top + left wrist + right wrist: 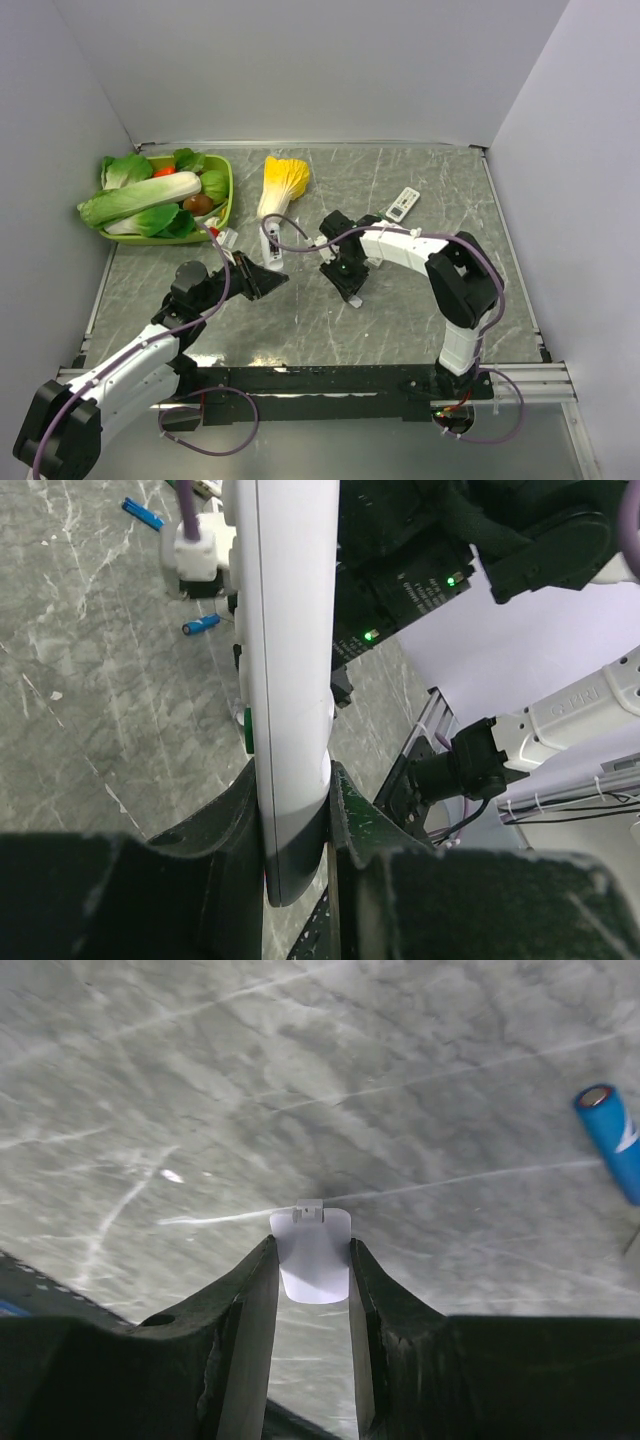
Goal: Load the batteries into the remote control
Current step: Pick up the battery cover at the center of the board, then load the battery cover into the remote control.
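Left gripper: fingers closed tight on the lower end of the white remote control, which is held on edge above the marble table, its length running away from the wrist camera. Only the top view shows the face carrying the battery bay, and too small, so it cannot be told whether any cell is seated. Right gripper: clamped on a small white battery cover, its latch tab pointing away from the fingers, held low over the table. Judgement: the cover is off the remote, so the opening step appears done. Loose cells noted: a blue battery lies on the table near the remote's far half, and a second blue cell lies farther off. The right wrist view shows a blue cell with a reddish end at its right edge, apart from the held cover; whether it is one of the two already listed cannot be told. Judgement: loading proper appears not to have begun. Remaining steps are to free the right gripper of the cover, pick up the cells, seat them, and refit the cover. Also present: a spare remote toward the far right, a green vegetable basket at far left, and a napa cabbage beside it.
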{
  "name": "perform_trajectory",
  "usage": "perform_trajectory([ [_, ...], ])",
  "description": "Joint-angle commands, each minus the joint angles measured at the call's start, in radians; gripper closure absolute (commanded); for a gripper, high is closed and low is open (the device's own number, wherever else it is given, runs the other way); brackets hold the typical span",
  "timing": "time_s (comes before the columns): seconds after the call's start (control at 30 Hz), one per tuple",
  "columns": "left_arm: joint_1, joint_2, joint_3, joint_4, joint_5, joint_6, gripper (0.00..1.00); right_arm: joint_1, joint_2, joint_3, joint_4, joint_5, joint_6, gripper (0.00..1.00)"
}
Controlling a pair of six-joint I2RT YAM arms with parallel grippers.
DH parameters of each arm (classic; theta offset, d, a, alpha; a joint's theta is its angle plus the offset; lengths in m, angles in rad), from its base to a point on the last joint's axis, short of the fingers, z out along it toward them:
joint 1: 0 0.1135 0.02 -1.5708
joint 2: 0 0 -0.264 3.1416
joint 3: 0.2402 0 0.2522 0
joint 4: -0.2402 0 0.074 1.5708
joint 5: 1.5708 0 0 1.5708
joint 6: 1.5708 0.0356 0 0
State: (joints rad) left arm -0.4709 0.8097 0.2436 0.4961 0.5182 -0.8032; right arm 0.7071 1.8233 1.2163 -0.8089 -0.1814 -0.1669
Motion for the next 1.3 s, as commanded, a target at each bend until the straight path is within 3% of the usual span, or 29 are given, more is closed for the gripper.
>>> perform_trajectory([
  [0.0,-0.002,-0.003,0.030,0.073,-0.007,-0.007,0.98,-0.001,-0.130,0.041,0.032,-0.003,0.165,1.00],
  [0.2,-0.002,0.013,0.025,0.136,-0.029,-0.030,0.98,0.002,-0.304,0.150,0.085,0.003,0.409,1.00],
  [0.43,-0.003,0.048,0.025,0.222,-0.095,-0.103,0.98,0.072,-0.452,0.227,0.227,0.151,0.644,1.00],
  [0.8,-0.025,0.091,0.056,0.289,-0.182,-0.194,0.98,0.265,-0.487,0.172,0.579,0.416,0.662,1.00],
  [1.27,-0.051,0.097,0.059,0.325,-0.196,-0.238,0.98,0.359,-0.377,0.158,0.731,0.545,0.503,1.00],
])
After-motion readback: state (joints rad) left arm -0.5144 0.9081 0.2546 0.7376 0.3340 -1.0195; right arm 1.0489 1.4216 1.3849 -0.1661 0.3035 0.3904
